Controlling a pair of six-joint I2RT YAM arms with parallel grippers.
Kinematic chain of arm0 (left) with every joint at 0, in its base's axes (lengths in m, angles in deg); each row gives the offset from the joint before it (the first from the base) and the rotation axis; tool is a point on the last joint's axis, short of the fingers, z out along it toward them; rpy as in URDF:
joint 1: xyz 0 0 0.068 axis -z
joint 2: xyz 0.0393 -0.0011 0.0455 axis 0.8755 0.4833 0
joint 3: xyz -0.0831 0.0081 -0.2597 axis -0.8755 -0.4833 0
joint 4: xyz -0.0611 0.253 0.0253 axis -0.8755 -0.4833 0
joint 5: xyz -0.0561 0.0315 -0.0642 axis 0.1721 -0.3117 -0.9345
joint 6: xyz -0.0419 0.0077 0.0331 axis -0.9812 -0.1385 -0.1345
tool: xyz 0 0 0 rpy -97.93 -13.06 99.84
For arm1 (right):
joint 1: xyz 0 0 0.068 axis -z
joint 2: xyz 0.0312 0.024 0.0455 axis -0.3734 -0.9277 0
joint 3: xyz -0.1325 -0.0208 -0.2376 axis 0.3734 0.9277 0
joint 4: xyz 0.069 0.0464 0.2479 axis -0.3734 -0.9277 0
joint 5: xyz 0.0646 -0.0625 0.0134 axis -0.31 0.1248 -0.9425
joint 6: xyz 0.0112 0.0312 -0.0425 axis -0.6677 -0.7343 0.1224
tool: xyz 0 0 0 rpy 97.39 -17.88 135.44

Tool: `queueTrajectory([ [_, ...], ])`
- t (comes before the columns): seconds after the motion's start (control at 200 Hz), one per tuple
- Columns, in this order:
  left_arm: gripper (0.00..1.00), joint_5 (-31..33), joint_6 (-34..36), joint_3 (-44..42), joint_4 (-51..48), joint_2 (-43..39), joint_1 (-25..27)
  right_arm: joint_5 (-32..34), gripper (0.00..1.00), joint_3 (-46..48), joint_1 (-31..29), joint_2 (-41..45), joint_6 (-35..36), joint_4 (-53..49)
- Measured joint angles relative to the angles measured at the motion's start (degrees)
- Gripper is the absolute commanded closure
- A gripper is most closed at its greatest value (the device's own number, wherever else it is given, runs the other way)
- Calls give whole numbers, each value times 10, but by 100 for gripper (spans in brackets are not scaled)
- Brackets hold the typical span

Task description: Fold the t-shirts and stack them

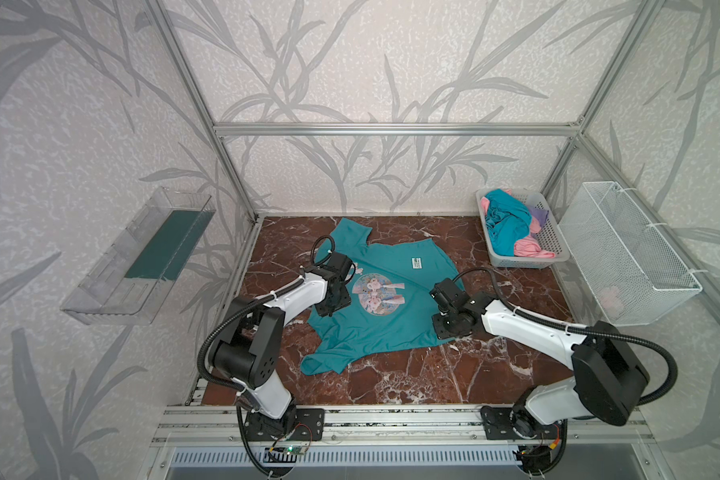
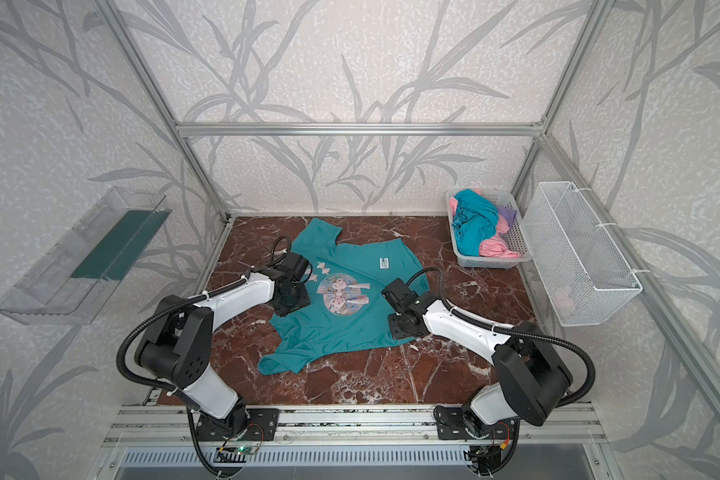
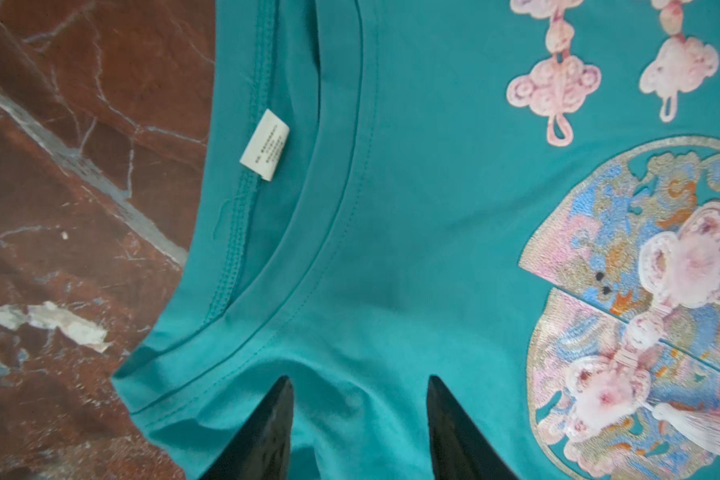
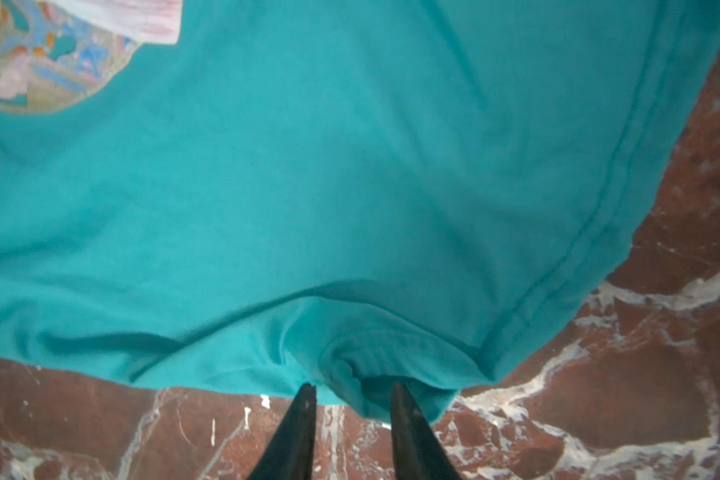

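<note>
Both top views: grey basket (image 1: 554, 237), right of teal tee (image 1: 391, 328), holds tees (image 1: 510, 226) (teal, pink, lilac). L gripper (image 3: 358, 380) apart by collar; R gripper (image 4: 352, 386) at hem, grip can't tell.

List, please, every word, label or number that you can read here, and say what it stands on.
The white label on the teal t-shirt: dark print, too small to read.
The neck tag inside its collar: fine print, too blurred to read.
No other text is visible.

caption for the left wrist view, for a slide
left pincer open over the teal t-shirt beside its collar, white neck label and pink print showing
</note>
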Motion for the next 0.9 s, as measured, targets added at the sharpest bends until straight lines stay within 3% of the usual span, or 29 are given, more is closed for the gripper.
queueTrajectory([
  [0.09, 47, 0, 0, 0, 1, 7, 0, -5, 100, -4, 0, -20, -3, 4],
  [0.25, 47, 4, 4, 0, 0, 8, 0, -6, 100, 11, 0, -4, -9, 2],
  [0.585, 47, 11, 5, 0, -1, 23, 0, 7, 100, 139, 0, 172, -52, -50],
  [0.64, 47, 13, 5, 0, -2, 26, 0, 5, 93, 160, 0, 179, -64, -54],
  [0.855, 47, 26, 9, 16, -16, 43, -1, 6, 91, 185, 0, 185, -96, -73],
  [0.9, 47, 30, 9, 21, -19, 46, -3, 6, 85, 185, 0, 189, -100, -77],
])
